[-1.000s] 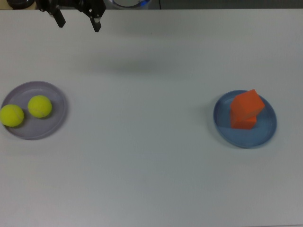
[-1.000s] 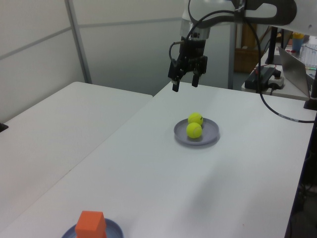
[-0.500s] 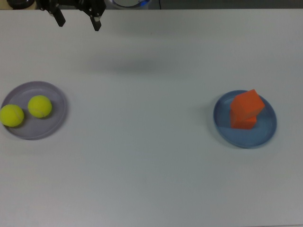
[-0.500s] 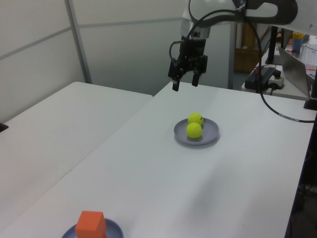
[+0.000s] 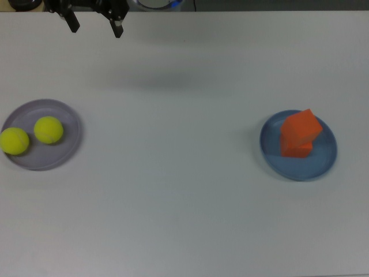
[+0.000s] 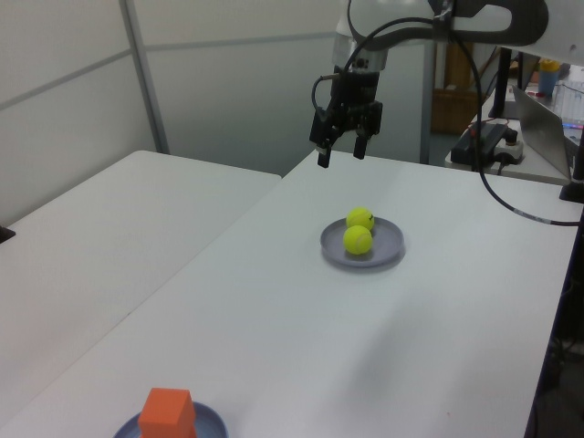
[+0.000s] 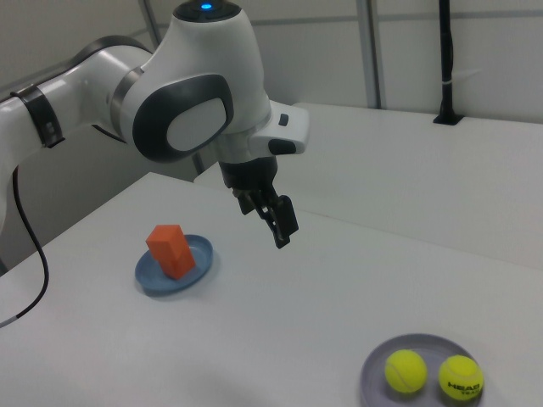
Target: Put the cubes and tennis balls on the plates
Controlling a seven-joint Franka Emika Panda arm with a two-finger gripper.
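From my end the claw (image 5: 94, 26) hangs above the table's (image 5: 184, 219) near edge, fingers spread wide, gripping nothing, touching nothing. Both tennis balls (image 5: 48, 130) sit side by side on the purple plate (image 5: 66, 156). The two orange cubes (image 5: 300, 134) are stacked on the blue plate (image 5: 311, 167).

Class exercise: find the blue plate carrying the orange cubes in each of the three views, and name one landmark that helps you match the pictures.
Top view: the blue plate lies at the top view's right, mid-height.
Left view: the blue plate is cut off by the bottom edge, left of centre.
Right view: the blue plate sits left of centre.
Shared landmark: the orange cubes stacked on it.
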